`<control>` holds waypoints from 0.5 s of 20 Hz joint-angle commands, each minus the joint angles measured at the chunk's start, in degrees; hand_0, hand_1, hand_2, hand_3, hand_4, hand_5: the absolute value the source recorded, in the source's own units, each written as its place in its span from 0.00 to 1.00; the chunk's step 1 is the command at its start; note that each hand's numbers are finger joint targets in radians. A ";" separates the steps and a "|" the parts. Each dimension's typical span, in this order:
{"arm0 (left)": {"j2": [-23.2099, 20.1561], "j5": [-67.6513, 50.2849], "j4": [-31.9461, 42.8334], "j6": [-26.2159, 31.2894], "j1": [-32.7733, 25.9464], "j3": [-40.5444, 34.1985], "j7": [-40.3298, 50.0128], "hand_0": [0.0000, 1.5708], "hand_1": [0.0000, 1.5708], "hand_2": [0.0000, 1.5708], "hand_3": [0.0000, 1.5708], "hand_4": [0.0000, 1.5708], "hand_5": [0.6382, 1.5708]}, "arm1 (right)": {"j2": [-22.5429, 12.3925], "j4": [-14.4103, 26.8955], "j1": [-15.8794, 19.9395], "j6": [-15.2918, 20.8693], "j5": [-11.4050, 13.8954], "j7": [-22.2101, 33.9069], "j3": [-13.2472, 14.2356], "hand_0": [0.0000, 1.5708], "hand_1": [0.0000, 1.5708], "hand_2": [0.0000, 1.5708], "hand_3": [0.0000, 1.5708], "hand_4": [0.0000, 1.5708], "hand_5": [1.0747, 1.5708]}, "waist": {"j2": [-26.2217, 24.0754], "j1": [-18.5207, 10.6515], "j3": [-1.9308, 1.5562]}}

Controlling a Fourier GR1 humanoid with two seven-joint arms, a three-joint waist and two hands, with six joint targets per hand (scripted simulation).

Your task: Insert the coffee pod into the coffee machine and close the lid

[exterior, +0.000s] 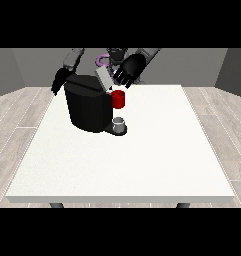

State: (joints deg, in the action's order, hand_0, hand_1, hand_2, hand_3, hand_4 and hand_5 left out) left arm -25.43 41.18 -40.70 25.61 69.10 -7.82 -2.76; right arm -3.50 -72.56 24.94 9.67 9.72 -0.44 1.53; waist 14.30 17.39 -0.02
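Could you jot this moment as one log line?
lid: raised | hand at view's right: beside lid | coffee machine: on table

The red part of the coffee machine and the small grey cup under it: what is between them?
In the front view, nothing lies between the red part and the grey cup; only an open gap shows, with the machine's black body beside it.

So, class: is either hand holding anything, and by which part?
It cannot be told. The hand at the view's right is at the raised lid; the other hand holds nothing visible.
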 commanded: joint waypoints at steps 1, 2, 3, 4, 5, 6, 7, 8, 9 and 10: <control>-3.36 0.42 2.51 -0.18 2.50 -1.43 -0.32 0.76 0.76 0.81 0.78 0.30 1.00 | -0.28 -2.36 0.40 -1.22 0.02 -0.30 -1.00 0.00 0.00 0.00 0.00 0.04 1.00 | 3.24 2.92 0.01; 0.67 1.06 0.65 -0.52 0.66 0.96 -0.21 0.76 0.76 0.80 0.78 0.29 1.00 | -2.20 0.50 1.26 -1.45 -1.16 -0.19 1.98 0.00 0.00 0.00 0.00 0.09 1.00 | 1.62 -0.11 -0.01; 0.29 1.13 1.57 -1.74 1.29 0.37 -0.65 0.75 0.75 0.79 0.77 0.30 1.00 | 0.00 -0.70 1.47 0.43 0.37 0.20 0.01 0.00 0.00 0.00 0.00 0.07 1.00 | 3.29 0.82 0.01; 1.24 1.61 1.09 -1.40 0.61 1.39 -0.61 0.76 0.76 0.80 0.78 0.30 1.00 | 0.51 0.30 0.11 1.95 1.05 -0.39 0.23 0.00 0.00 0.00 0.00 0.06 1.00 | 1.94 -0.21 0.00; -0.33 1.15 1.91 -1.61 2.56 -0.16 0.38 0.76 0.76 0.80 0.78 0.30 1.00 | 0.16 0.11 -0.21 -0.25 0.16 -2.11 -0.30 0.00 0.00 0.00 0.00 0.00 1.00 | 3.80 1.34 -0.01; 2.35 0.82 0.95 -0.23 -0.26 1.30 -0.44 0.79 0.79 0.82 0.79 0.28 1.00 | -0.09 1.59 -0.59 1.28 -0.46 -0.95 1.88 0.00 0.00 0.00 0.00 0.00 1.00 | 0.16 -1.82 0.00; -0.92 0.50 3.57 -0.56 2.26 -0.96 -0.21 0.80 0.80 0.82 0.78 0.28 1.00 | 0.18 -1.77 0.79 1.05 1.29 2.95 -0.72 0.00 0.00 0.00 0.00 0.00 1.00 | 1.85 1.49 0.02; 0.43 0.95 2.12 -0.21 1.00 0.66 -1.78 0.79 0.79 0.82 0.78 0.27 1.00 | -0.26 0.14 1.59 0.45 -0.80 1.54 1.56 0.00 0.00 0.00 0.00 0.00 1.00 | 2.00 -0.95 0.00; 0.79 1.12 2.81 -0.65 0.20 0.65 -1.49 0.80 0.80 0.82 0.77 0.27 1.00 | 0.66 -1.05 -1.43 0.78 0.93 1.14 -0.80 0.00 0.00 0.00 0.00 0.10 1.00 | 0.36 0.20 0.01; -0.97 1.27 3.20 -1.32 3.29 -0.36 -0.81 0.79 0.79 0.82 0.78 0.27 1.00 | -0.14 -1.04 3.20 1.70 1.05 2.01 0.45 0.00 0.00 0.00 0.00 0.12 1.00 | 4.08 0.44 0.01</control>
State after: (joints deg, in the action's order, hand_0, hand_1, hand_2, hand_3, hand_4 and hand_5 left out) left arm -25.36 42.13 -38.48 24.85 70.52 -7.63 -3.54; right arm -3.47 -73.07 25.73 10.47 10.14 0.46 1.81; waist 16.32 17.57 -0.02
